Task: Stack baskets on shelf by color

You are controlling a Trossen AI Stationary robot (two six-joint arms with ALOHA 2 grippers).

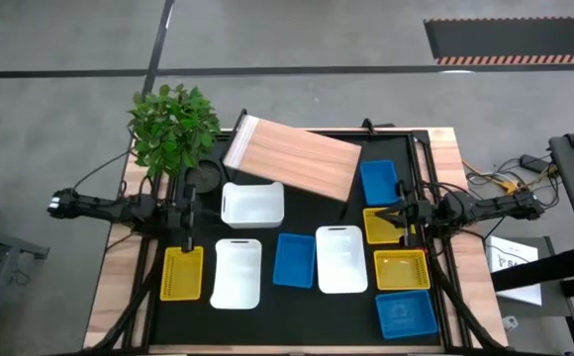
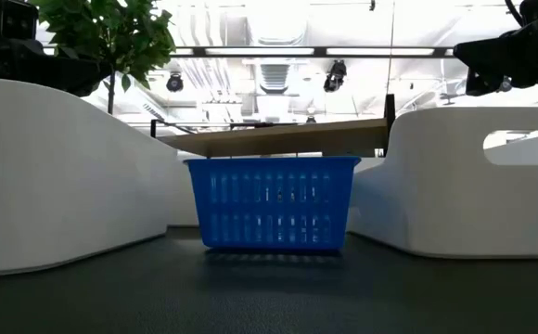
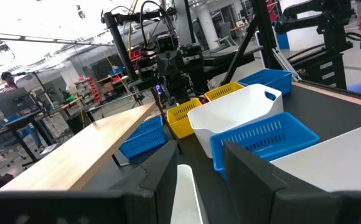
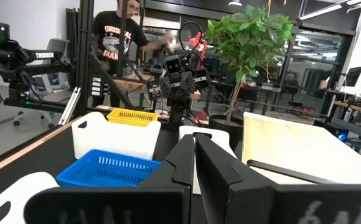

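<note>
The baskets (image 1: pixel 295 259) lie scattered mid-frame on the desk (image 1: pixel 109 297) below the bare shelf (image 1: pixel 292 158), looking light, stiff and slick, best pinched by a rim; left gripper (image 1: pixel 187 240) fingers spread, right gripper (image 1: pixel 403 227) fingers pressed together.

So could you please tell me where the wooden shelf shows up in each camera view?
High view: the shelf lies askew at the table's far side, centre.
Low view: only its thin brown edge, across the middle.
Left wrist view: the long pale board at left.
Right wrist view: the pale board at right.
Shared landmark: the middle blue basket, seen in all four.
</note>
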